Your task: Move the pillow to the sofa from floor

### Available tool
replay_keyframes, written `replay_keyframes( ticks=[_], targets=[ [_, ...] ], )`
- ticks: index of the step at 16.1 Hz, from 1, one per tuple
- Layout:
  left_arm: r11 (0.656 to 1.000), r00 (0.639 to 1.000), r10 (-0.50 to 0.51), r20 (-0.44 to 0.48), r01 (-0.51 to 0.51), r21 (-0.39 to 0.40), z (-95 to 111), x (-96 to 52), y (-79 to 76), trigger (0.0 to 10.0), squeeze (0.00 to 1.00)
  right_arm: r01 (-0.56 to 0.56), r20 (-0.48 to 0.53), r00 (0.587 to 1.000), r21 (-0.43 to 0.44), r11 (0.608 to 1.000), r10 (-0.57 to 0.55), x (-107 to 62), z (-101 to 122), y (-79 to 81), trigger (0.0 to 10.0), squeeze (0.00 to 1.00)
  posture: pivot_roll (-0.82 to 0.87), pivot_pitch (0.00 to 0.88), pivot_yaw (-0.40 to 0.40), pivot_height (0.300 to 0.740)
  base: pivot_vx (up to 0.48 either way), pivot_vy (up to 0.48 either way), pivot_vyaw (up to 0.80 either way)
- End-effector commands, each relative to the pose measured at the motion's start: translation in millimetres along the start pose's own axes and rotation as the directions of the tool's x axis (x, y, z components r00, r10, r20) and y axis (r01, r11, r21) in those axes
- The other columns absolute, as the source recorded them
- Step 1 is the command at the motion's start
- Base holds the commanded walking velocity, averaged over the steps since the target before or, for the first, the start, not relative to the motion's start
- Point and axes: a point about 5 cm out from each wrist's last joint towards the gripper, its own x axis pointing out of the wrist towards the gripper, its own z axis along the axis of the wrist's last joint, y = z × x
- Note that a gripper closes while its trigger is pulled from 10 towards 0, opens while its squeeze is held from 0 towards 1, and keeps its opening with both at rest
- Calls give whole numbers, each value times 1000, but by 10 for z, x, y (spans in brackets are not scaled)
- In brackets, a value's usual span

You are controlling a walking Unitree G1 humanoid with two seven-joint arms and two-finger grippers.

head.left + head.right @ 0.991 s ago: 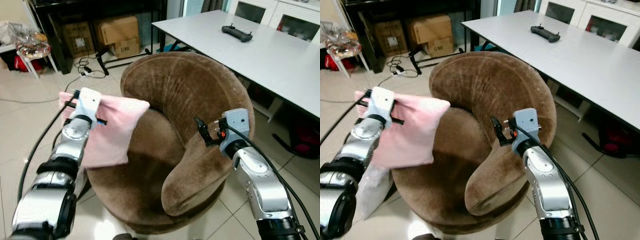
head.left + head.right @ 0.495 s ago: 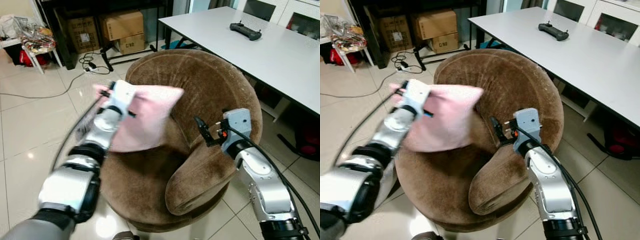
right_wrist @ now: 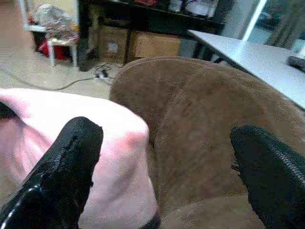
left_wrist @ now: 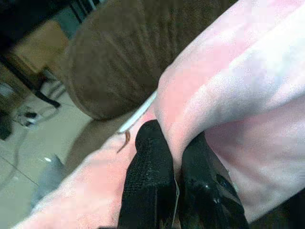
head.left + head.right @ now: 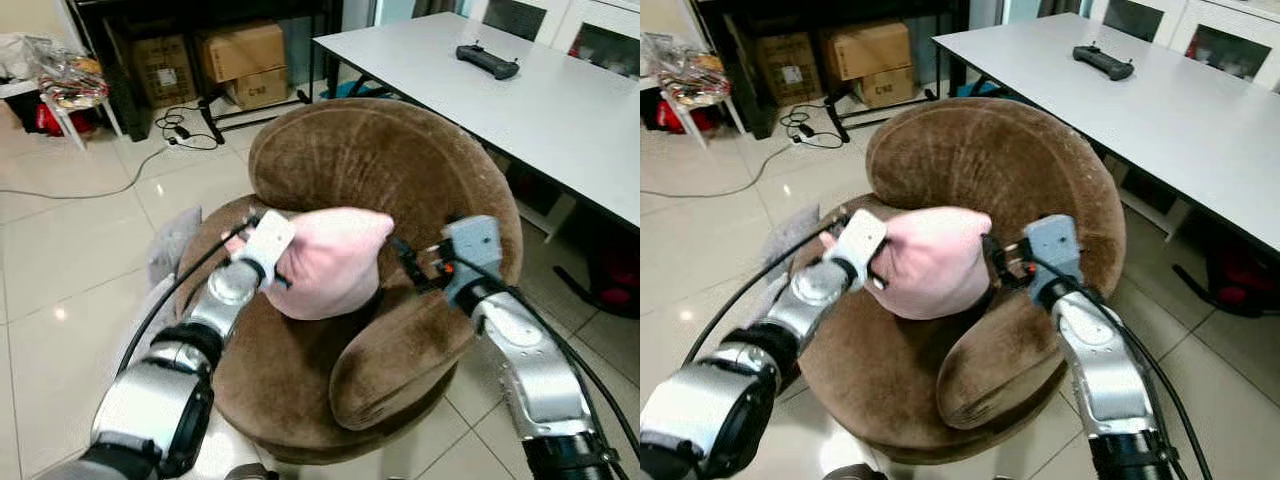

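Left gripper (image 4: 171,191) fingers clamped on pink pillow (image 5: 330,262) over brown sofa (image 5: 380,170) seat; right gripper (image 3: 162,162) fingers apart at pillow's 3 o'clock

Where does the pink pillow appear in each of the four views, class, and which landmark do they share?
Left eye view: pillow at centre, over the seat.
Right eye view: pillow centre-left.
Left wrist view: pillow beyond the left gripper pinching it.
Right wrist view: pillow, lower left.
Shared landmark: brown sofa backrest.
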Motion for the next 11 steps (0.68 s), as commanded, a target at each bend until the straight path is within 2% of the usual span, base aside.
replay_keyframes(
  ticks=[1,2,4,6,7,9,10,11],
  targets=[
    [999,1000,17,12,-16,-32,23,6,16,10000,0,-20,17,1000,-29,999,20,39,45,18,10000,0,-66,0,12,740,0,0,0],
    [997,998,65,1,-65,-35,12,7,26,10000,0,-29,16,999,-43,999,30,63,49,37,10000,0,-71,0,11,740,0,0,0],
    [973,980,196,-40,-200,-113,70,37,150,10000,0,-19,-5,1000,-63,998,18,104,55,11,10000,0,-87,0,18,740,0,0,0],
    [950,967,248,-54,-253,-181,149,60,239,10000,0,2,-20,1000,-77,997,-4,100,37,-31,10000,0,-102,0,30,740,0,0,0],
    [947,973,226,-42,-230,-224,224,92,224,10000,0,39,-35,999,-77,996,-42,89,15,-77,10000,0,-110,0,38,740,0,0,0],
    [963,994,107,36,-94,-253,443,181,58,10000,0,94,-52,994,-68,993,-98,66,-16,-139,10000,0,-130,0,58,740,0,0,0],
    [960,996,53,73,-31,-278,540,213,-15,10000,0,114,-56,991,-60,992,-118,57,-22,-156,10000,0,-135,0,62,740,0,0,0],
    [962,996,26,86,-1,-272,587,227,-48,10000,0,121,-54,991,-56,991,-124,43,-16,-154,10000,0,-138,0,69,740,0,0,0]
  ],
)
